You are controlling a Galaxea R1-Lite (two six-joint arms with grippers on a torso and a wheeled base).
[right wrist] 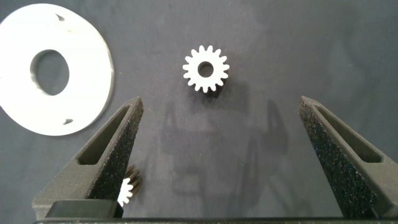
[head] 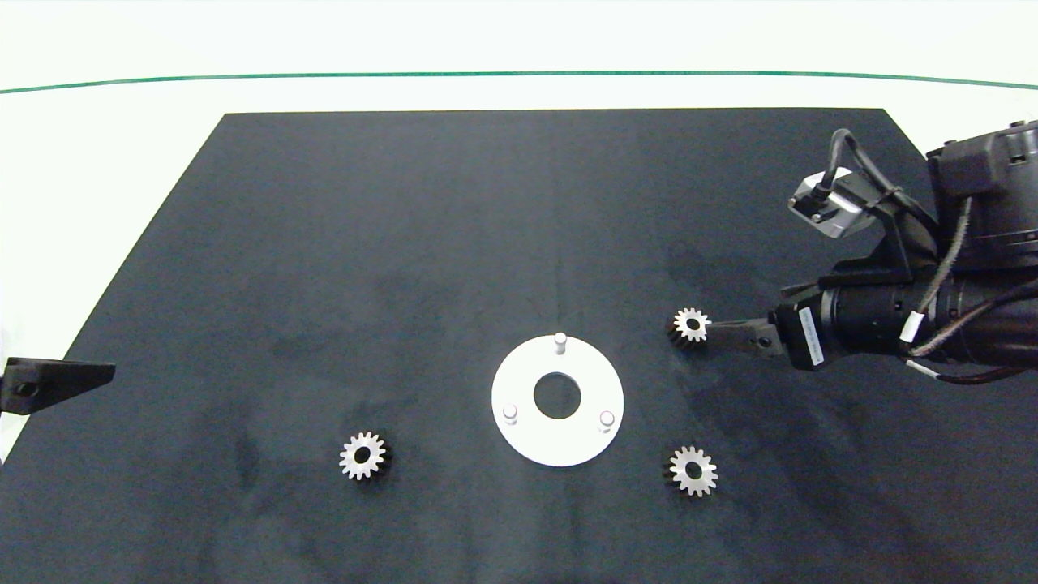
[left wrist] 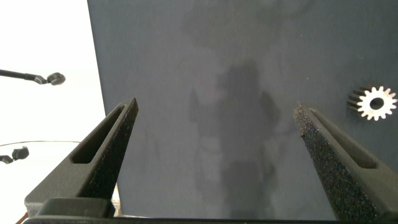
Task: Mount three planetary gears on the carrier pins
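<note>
Found the right tool (right wrist: 221, 104) reaching in from the table's right edge, spread wide and holding nothing, both fingers still well above the far-right gear (head: 692, 324) and short of it. Found the left tool (left wrist: 214, 118) parked at the table's left edge, equally wide and empty. Counted no gear on any of the carrier pins (head: 559, 339), so judged the job barely begun, with the first pick-up in hand. Judged the good way as follows: move forward to bring the far-right gear squarely between both fingers, sink low enough for the pads to bear on the thick dark flank, close across the tooth tips evenly to keep the gear flat, then lift, carry over the nearest pin and line the bore up before lowering. Reckoned a tilted grip likely to jam the bore on the pin. Noted two more gears lying flat towards the table's near edge, the near-right gear (head: 692, 470) and the near-left gear (head: 363, 456), either side of the carrier disc (head: 559, 446). Saw silvery-white toothed faces with round bores, dark sides; a flat, smooth white disc with a large centre hole and three short round pegs in a triangle; a matt dark mat (head: 405, 243) under everything; coarse, grainy pads on the grey fingers.
</note>
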